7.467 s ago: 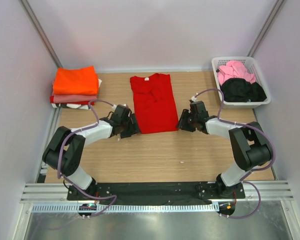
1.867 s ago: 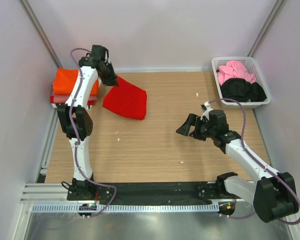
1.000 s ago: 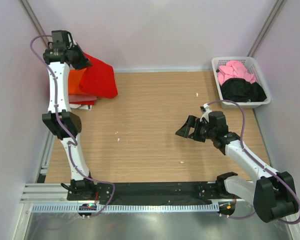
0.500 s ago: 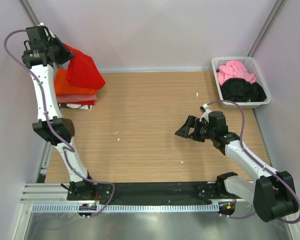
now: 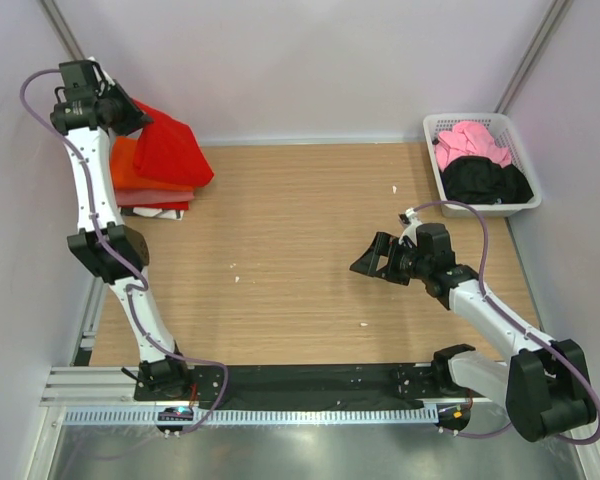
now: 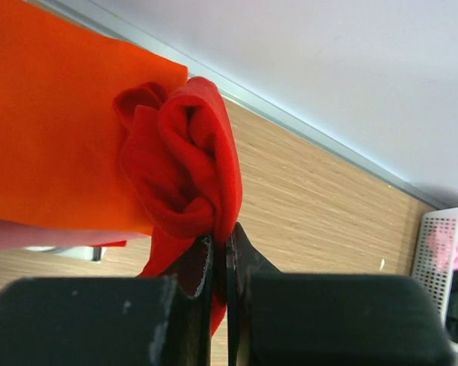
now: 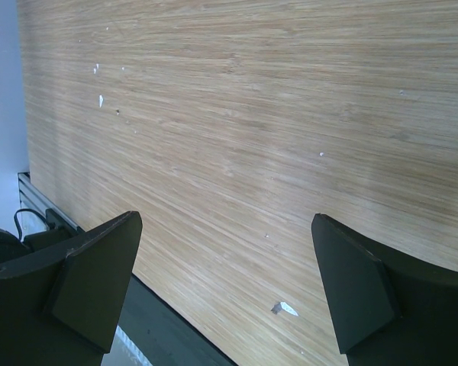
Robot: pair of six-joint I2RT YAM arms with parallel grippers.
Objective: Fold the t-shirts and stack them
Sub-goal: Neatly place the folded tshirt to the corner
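My left tool [image 5: 123, 112] is pinched shut on a bunched edge of the bright red t-shirt [image 5: 175, 152]. It holds the shirt up at the far left corner, so the cloth hangs over the folded orange t-shirt [image 5: 127, 168] lying there. My right tool [image 5: 366, 265] hovers over the bare tabletop [image 5: 300, 260], jaws spread wide, gripping nothing. The pink t-shirt [image 5: 470, 140] and black t-shirt [image 5: 485, 180] lie in the white basket [image 5: 478, 118] at the far right.

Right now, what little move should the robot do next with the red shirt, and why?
Probably lower the red t-shirt: the left tool pinches it above the orange t-shirt topping the stack, so it likely just needs setting down.
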